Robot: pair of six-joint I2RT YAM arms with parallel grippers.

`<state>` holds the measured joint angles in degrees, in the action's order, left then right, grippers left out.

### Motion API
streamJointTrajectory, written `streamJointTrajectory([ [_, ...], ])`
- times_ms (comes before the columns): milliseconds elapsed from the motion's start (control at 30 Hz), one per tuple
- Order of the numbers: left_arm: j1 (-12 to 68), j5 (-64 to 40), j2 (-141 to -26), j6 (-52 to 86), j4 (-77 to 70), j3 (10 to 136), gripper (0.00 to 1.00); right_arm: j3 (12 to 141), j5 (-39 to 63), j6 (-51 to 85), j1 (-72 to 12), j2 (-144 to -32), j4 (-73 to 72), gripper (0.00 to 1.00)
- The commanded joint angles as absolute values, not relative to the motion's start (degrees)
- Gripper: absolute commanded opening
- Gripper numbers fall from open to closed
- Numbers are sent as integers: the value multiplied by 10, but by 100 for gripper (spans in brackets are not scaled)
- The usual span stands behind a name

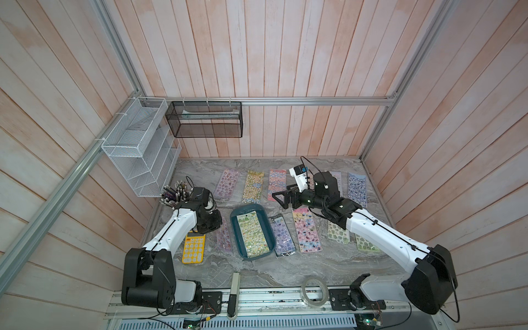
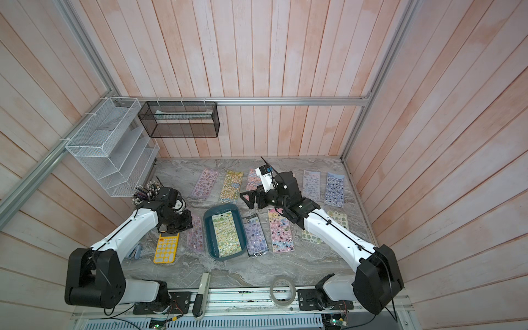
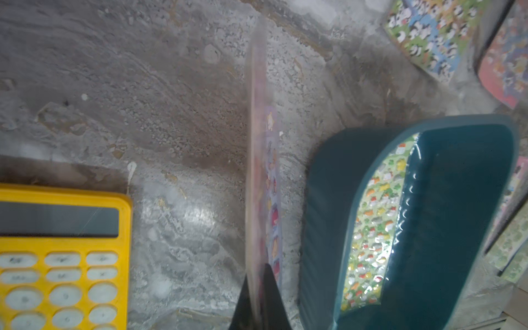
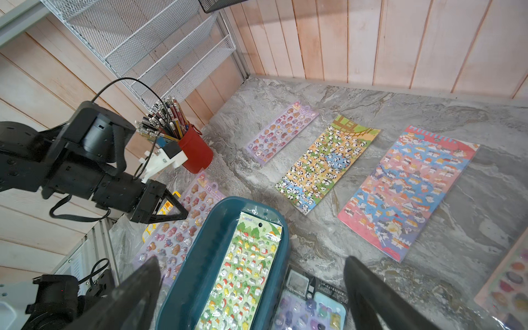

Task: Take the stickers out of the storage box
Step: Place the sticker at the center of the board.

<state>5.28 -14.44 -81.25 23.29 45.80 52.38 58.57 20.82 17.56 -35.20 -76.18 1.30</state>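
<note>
The storage box (image 1: pixel 235 232) (image 2: pixel 209 228) is a dark teal tray in the middle of the table. One green-yellow sticker sheet (image 1: pixel 254 234) (image 3: pixel 371 228) (image 4: pixel 243 271) lies flat inside it. My left gripper (image 3: pixel 257 274) (image 1: pixel 217 225) is shut on the end of a purple-pink sticker sheet (image 3: pixel 258 143) (image 4: pixel 177 237) just left of the box. My right gripper (image 4: pixel 251 260) (image 1: pixel 278 198) hovers open above the box's far end, with nothing between its fingers. Several more stickers (image 1: pixel 253 187) (image 1: pixel 305 231) lie spread on the table around the box.
A yellow calculator (image 1: pixel 193 248) (image 3: pixel 63 257) lies left of the held sheet. A red cup of pencils (image 4: pixel 195 151) stands at the back left, below a white wire rack (image 1: pixel 140 148) and a black mesh basket (image 1: pixel 204 120). A tape roll (image 1: pixel 314 291) sits at the front edge.
</note>
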Motion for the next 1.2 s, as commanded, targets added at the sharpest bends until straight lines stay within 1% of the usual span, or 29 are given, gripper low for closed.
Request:
streamJointTrajectory([
  [0, 50, -131, -835, 239, 412, 538, 3, 576, 197, 174, -352, -746, 6, 100],
  [67, 50, -126, -855, 239, 400, 540, 6, 574, 195, 174, -352, -746, 6, 100],
  [167, 49, -115, -888, 240, 393, 544, 13, 575, 196, 174, -352, -750, 7, 100],
  [233, 49, -100, -903, 242, 393, 545, 22, 576, 198, 175, -352, -751, 5, 100],
  [333, 47, -74, -913, 247, 394, 546, 38, 574, 194, 176, -352, -749, 3, 100],
  [367, 47, -63, -915, 250, 396, 548, 41, 573, 192, 177, -352, -748, 2, 100],
  [467, 46, -35, -915, 253, 402, 553, 46, 571, 181, 176, -352, -746, 2, 100],
  [633, 45, -18, -901, 258, 410, 560, 49, 563, 157, 183, -352, -738, -5, 100],
  [733, 50, -24, -877, 263, 415, 557, 48, 555, 142, 185, -352, -732, -11, 100],
  [800, 58, -36, -858, 269, 415, 552, 39, 553, 140, 186, -351, -731, -13, 100],
  [900, 81, -46, -835, 287, 416, 540, 21, 552, 138, 187, -351, -730, -13, 99],
  [933, 87, -51, -830, 293, 413, 535, 18, 552, 137, 187, -351, -731, -13, 97],
  [1067, 108, -78, -825, 317, 378, 505, 11, 555, 151, 183, -351, -735, -14, 88],
  [1167, 110, -90, -845, 327, 351, 486, 8, 559, 162, 184, -351, -738, -12, 86],
])
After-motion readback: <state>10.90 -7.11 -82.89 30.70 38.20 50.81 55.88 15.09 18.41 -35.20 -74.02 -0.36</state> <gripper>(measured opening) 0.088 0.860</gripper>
